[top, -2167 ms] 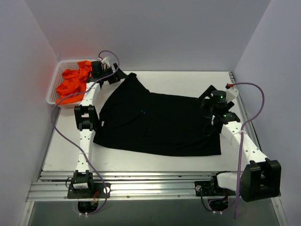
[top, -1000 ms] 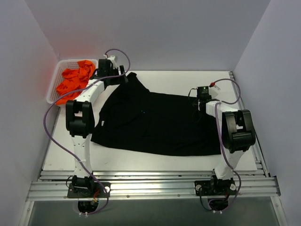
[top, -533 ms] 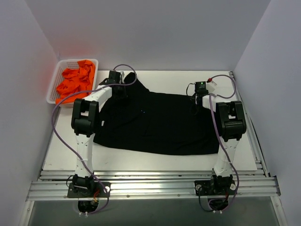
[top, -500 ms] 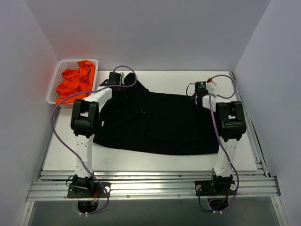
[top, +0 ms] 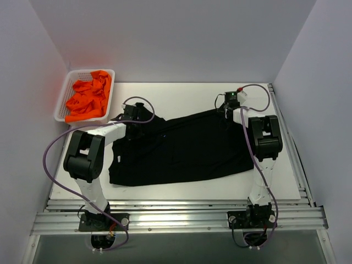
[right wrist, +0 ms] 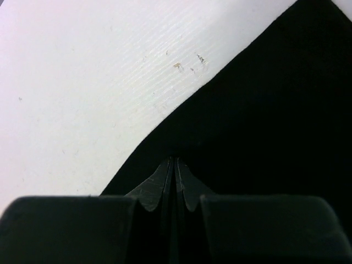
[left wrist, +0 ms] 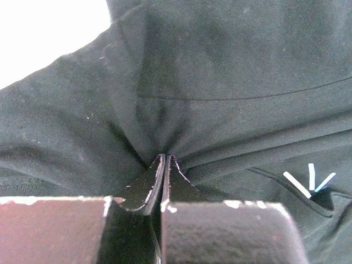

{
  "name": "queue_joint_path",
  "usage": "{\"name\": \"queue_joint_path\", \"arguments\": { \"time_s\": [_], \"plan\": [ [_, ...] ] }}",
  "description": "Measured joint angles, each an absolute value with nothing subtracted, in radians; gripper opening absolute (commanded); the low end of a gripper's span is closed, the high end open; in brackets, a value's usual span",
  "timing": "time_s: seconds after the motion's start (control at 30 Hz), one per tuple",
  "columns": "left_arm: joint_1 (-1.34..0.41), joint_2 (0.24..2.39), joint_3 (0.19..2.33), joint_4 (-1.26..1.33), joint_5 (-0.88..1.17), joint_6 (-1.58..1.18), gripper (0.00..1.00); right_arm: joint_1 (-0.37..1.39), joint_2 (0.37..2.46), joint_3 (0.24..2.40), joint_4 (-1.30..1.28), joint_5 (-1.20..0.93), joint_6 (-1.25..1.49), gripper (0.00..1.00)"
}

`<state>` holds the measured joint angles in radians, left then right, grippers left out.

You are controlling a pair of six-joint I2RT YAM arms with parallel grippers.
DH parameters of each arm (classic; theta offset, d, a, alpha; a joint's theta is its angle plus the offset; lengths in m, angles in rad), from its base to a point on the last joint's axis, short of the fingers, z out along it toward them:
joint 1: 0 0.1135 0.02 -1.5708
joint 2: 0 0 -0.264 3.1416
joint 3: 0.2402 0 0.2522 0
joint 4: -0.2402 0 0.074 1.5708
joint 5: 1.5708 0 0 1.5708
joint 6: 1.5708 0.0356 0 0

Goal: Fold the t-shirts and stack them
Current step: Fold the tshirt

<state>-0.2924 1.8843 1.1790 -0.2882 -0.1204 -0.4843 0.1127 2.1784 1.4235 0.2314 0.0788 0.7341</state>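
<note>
I find the black cloth t-shirt (top: 187, 148) spread on the white table (top: 181, 93), no fold finished. The crumpled orange t-shirts (top: 88, 96) wait in the white mesh basket (top: 61, 104), far left. My left gripper (left wrist: 165, 162) is pinched tight on the black shirt in from the edge, near its left end, and my right gripper on its far edge.

Left arm (top: 104, 131) and right arm (top: 258, 181) white with black joint housings, purple cables (top: 45, 164) looped behind the black tapered fingers (left wrist: 144, 190), paint chipped just behind them.

A white mesh basket (top: 62, 98) sits at the far left corner of the table (top: 187, 92) — close against the left wall (top: 22, 110). The tabletop is white, with small scuffs (right wrist: 187, 63) — seen by the right wrist. Metal rails (top: 176, 219) line its near edge.
</note>
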Motion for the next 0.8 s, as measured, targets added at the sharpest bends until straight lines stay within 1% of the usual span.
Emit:
{"name": "queue_joint_path", "arguments": {
  "time_s": [0.07, 0.1, 0.13, 0.17, 0.23, 0.27, 0.3, 0.37, 0.4, 0.43, 0.53, 0.63, 0.73, 0.8],
  "plan": [
    [-0.307, 1.859, 1.151, -0.302, -0.146, -0.497, 0.04, 0.116, 2.178, 1.421, 0.237, 0.076, 0.736, 0.00],
    [-0.311, 1.851, 1.145, -0.309, -0.155, -0.504, 0.09, 0.118, 2.178, 1.415, 0.246, 0.075, 0.737, 0.00],
    [-0.314, 1.843, 1.141, -0.319, -0.164, -0.512, 0.17, 0.118, 2.178, 1.410, 0.255, 0.075, 0.739, 0.00],
    [-0.316, 1.835, 1.140, -0.333, -0.173, -0.516, 0.40, 0.118, 2.177, 1.405, 0.264, 0.074, 0.740, 0.00],
    [-0.320, 1.810, 1.146, -0.370, -0.197, -0.514, 0.69, 0.118, 2.173, 1.397, 0.274, 0.075, 0.739, 0.00],
    [-0.322, 1.794, 1.156, -0.394, -0.213, -0.513, 0.97, 0.118, 2.170, 1.396, 0.276, 0.075, 0.738, 0.06],
    [-0.323, 1.779, 1.178, -0.422, -0.226, -0.506, 0.94, 0.118, 2.167, 1.393, 0.272, 0.080, 0.736, 0.29],
    [-0.323, 1.750, 1.252, -0.462, -0.249, -0.496, 0.94, 0.119, 2.147, 1.387, 0.269, 0.093, 0.729, 0.58],
    [-0.321, 1.741, 1.301, -0.473, -0.253, -0.481, 0.94, 0.119, 2.131, 1.381, 0.250, 0.104, 0.723, 0.77],
    [-0.317, 1.736, 1.356, -0.477, -0.253, -0.460, 0.94, 0.119, 2.114, 1.373, 0.233, 0.115, 0.714, 0.82],
    [-0.292, 1.741, 1.521, -0.465, -0.214, -0.385, 0.94, 0.120, 2.059, 1.363, 0.171, 0.150, 0.686, 0.84],
    [-0.238, 1.792, 1.676, -0.437, -0.124, -0.319, 0.94, 0.122, 2.006, 1.363, 0.141, 0.174, 0.669, 0.84],
    [-0.163, 1.959, 1.872, -0.404, -0.002, -0.288, 0.94, 0.124, 1.959, 1.363, 0.134, 0.183, 0.657, 0.83],
    [-0.123, 2.116, 2.017, -0.400, 0.070, -0.276, 0.97, 0.124, 1.946, 1.363, 0.134, 0.186, 0.651, 0.82]
  ]
}}
